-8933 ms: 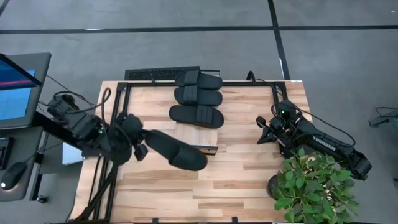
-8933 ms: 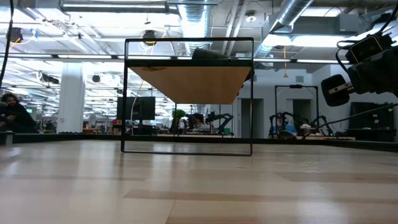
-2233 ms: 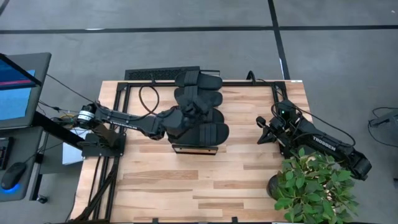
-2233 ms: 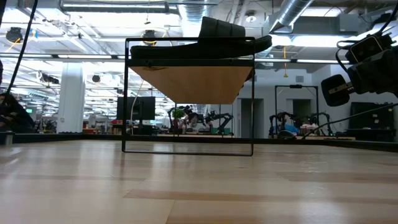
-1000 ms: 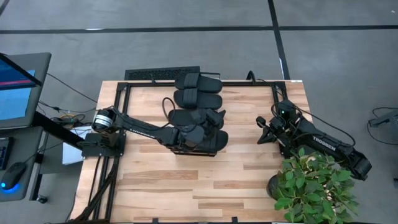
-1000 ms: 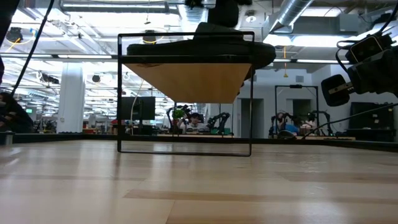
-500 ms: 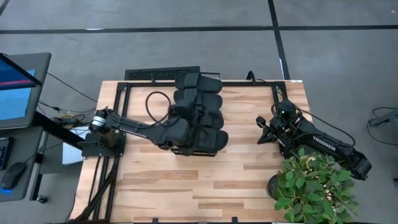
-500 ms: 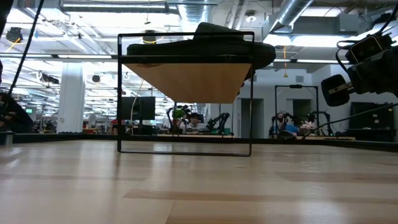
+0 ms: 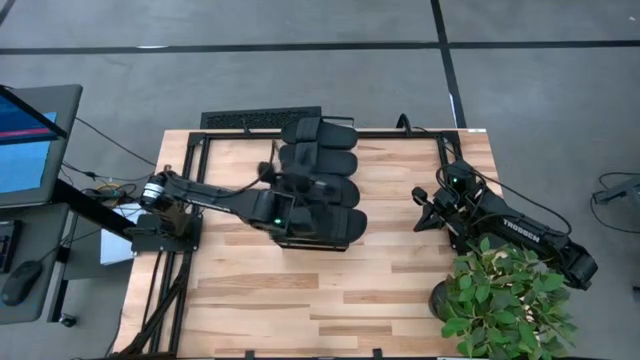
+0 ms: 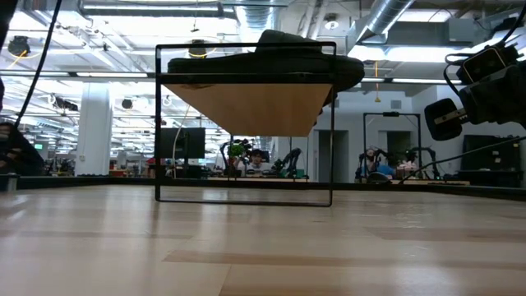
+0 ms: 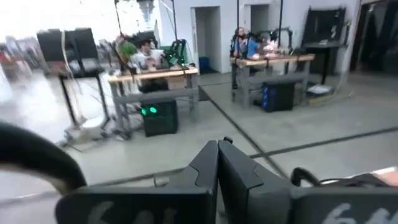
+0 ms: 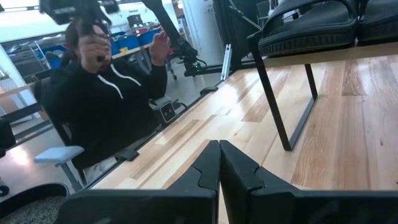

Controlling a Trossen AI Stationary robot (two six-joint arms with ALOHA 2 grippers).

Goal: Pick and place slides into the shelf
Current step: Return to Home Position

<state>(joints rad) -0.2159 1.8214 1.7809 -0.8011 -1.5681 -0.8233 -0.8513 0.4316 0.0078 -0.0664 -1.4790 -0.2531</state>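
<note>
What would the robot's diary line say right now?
slides: four on shelf | left gripper: shut, empty, over shelf | right gripper: shut, waiting beside plant

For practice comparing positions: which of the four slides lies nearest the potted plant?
The row's end slide, toward the table's middle; the other three lie farther away.

Matte black throughout, the right arm (image 9: 500, 222) bears white lettering (image 9: 526, 233), the left arm (image 9: 215, 198) a silvery joint (image 9: 155, 190).

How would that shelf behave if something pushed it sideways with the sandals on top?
Probably skids rather than flexes: the shelf looks rigid, a wood top on thin dark legs. Likely top-heavy, since the four sandals sit up high. One sandal's end pokes past the legs, so it might slip off.
</note>
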